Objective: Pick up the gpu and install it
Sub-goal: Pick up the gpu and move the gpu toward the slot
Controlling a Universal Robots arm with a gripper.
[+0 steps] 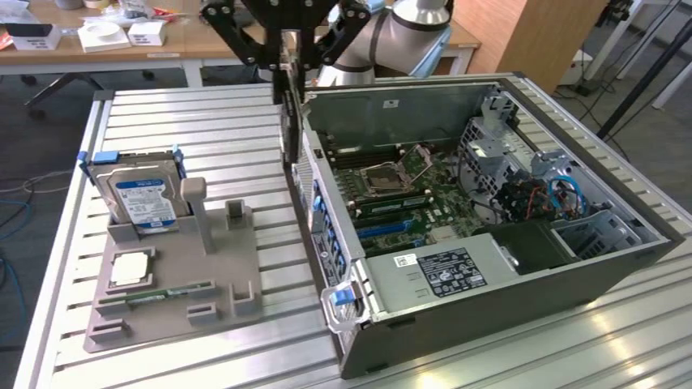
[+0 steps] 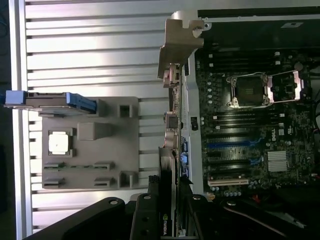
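Gpu (image 2: 171,125) — thin card seen edge-on, pinched by the gripper (image 2: 170,202) at the end opposite its silvery bracket (image 2: 180,45), in the air at the tray-side wall of the open computer case (image 1: 487,324). We judge it light, stiff and fragile, best gripped on the board edges. Case contents: motherboard (image 1: 411,203), power supply (image 1: 443,271). Farther off — grey holder tray (image 1: 184,259) with hard drive (image 1: 141,198), processor (image 1: 128,267), memory stick (image 1: 162,293).
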